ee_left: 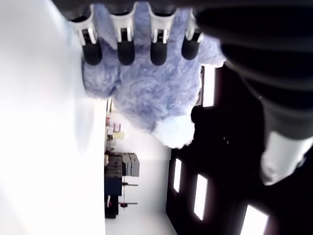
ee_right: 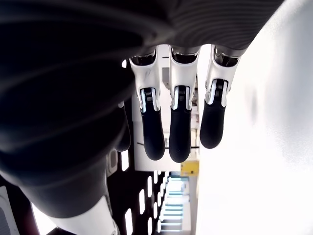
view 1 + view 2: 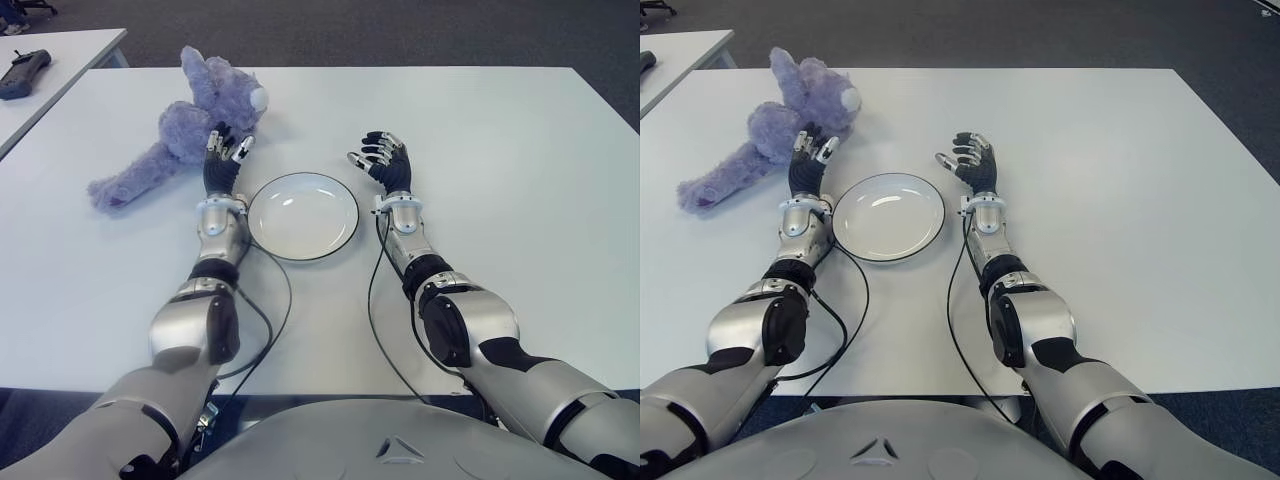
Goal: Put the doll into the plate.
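The plate sits empty on the white counter, and everything else arranges itself around it. The purple doll lies sprawled on the counter beyond the plate and off to its left, clear of the rim, its pale snout turned toward the plate's far side. The left hand is just left of the plate, fingers spread and straight, pointing at the doll's body; from its wrist view the fur fills the space right past the fingertips, but nothing is gripped. The right hand is raised just right of the plate, fingers loosely open and holding nothing.

This looks like the reach step, with the grasp not yet made. Next, I would expect the left hand to push a little farther into the plush, close around the torso, then lift it and carry it across the near rim to set it down in the plate.
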Robot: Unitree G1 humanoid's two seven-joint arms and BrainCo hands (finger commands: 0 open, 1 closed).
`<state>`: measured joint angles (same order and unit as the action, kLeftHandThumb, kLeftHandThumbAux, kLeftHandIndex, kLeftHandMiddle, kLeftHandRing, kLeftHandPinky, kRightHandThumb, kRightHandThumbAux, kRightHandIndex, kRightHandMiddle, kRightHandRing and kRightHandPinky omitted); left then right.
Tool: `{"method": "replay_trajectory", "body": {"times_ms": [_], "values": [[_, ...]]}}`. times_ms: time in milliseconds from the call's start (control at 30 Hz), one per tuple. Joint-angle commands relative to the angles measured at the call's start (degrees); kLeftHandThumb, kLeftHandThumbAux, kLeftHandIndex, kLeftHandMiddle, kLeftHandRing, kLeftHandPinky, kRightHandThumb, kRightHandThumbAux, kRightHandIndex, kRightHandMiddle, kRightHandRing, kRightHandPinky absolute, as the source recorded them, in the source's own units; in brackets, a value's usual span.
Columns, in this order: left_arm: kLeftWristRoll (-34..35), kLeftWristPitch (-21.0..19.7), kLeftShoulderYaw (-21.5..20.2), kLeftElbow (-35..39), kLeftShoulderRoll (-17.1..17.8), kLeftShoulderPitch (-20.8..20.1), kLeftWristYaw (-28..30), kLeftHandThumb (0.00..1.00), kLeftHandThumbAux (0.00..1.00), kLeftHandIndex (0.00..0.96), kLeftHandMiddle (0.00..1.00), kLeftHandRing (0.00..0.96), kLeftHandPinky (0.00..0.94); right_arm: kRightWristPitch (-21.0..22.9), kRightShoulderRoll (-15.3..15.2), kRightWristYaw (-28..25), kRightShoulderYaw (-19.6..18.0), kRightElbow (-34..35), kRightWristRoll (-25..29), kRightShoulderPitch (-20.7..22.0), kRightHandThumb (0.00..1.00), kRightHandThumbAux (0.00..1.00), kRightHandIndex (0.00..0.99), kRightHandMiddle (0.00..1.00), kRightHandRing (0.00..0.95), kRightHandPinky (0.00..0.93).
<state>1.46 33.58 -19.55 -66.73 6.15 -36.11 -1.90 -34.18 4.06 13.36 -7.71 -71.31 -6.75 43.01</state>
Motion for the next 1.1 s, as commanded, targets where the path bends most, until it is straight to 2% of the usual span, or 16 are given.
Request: {"method": "replay_trajectory", "body": {"times_ms": [33, 100, 267, 500, 733, 1100], "values": [[-3.73, 6.21, 2.44, -5.46, -2.26, 19.68, -8.67, 0.028, 0.636, 0.012, 0.059, 0.058, 0.042, 3.99, 1.73, 0.4, 0.43, -6.63, -1.06, -12.9, 0.121, 0.892, 0.311, 0.345, 0.345, 0.332], [-5.33, 8.35, 3.27, -3.74, -1.12, 21.21, -11.27, 0.047, 0.654, 0.0, 0.041, 0.036, 0.005, 4.02, 1.8, 0.42, 0.46, -6.63, -1.07, -12.9, 0.12, 0.895, 0.312, 0.347, 0.348, 0.334], [-6.99, 9.87, 4.26, -2.24, -0.88, 22.26, -15.55, 0.072, 0.667, 0.0, 0.028, 0.022, 0.006, 4.13, 2.02, 0.37, 0.33, -6.63, -0.83, -12.87, 0.117, 0.899, 0.311, 0.346, 0.347, 0.329], [-10.89, 14.46, 5.81, 6.63, -1.77, 26.73, -24.3, 0.121, 0.667, 0.0, 0.016, 0.014, 0.016, 4.43, 2.29, 0.56, 0.11, -6.64, -0.56, -12.73, 0.122, 0.903, 0.313, 0.349, 0.355, 0.35], [-12.17, 16.16, 4.74, 12.46, -0.71, 28.42, -29.36, 0.186, 0.684, 0.0, 0.01, 0.011, 0.036, 4.35, 2.4, 0.7, 0.2, -6.65, -0.67, -12.72, 0.124, 0.901, 0.313, 0.35, 0.355, 0.35], [-17.39, 15.35, 4.25, 20.56, 2.62, 29.57, -37.08, 0.231, 0.659, 0.0, 0.0, 0.0, 0.016, 4.37, 2.53, 0.85, 0.5, -6.65, -0.9, -12.67, 0.129, 0.885, 0.311, 0.351, 0.355, 0.35]]}}
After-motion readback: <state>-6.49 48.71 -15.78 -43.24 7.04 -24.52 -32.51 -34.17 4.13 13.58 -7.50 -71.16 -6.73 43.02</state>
